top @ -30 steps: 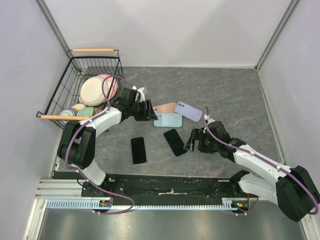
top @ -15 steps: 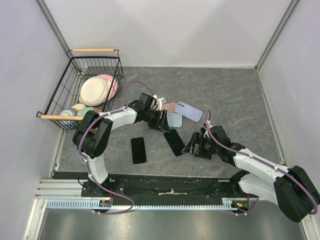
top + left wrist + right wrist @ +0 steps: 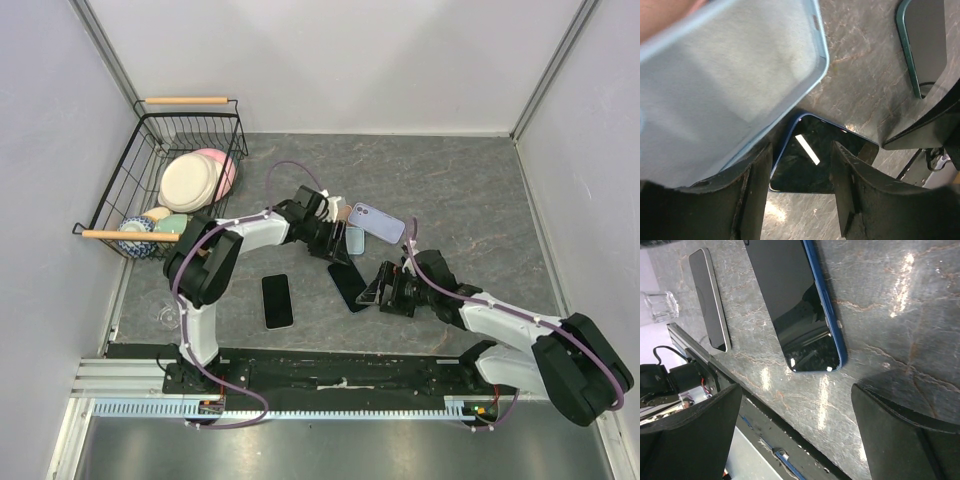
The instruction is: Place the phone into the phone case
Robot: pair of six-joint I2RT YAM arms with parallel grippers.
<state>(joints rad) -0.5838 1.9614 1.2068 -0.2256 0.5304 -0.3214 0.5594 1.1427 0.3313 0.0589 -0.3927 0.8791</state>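
A black phone (image 3: 348, 284) with a blue rim lies flat mid-table, also in the left wrist view (image 3: 815, 165) and the right wrist view (image 3: 795, 305). Just behind it is a light blue phone case (image 3: 354, 240), hollow side up (image 3: 725, 85); its near edge lies close to the phone's far end. My left gripper (image 3: 337, 246) hovers over the case's near edge. Its jaws (image 3: 801, 150) are apart with only the phone's corner and bare table between them, and the case edge runs up to the left finger (image 3: 752, 190). My right gripper (image 3: 380, 290) stands wide open (image 3: 795, 395) beside the phone's near right end, holding nothing.
A second dark phone (image 3: 277, 300) lies left of the first (image 3: 710, 300). A purple case (image 3: 378, 222) and a pink one (image 3: 338, 212) sit behind the blue case. A wire basket (image 3: 150, 150) of dishes stands far left. A glass (image 3: 165, 317) stands near the left base.
My left gripper has swung right and nearer, from the blue case's left edge to over it and the phone's far end. The right gripper has crept slightly left.
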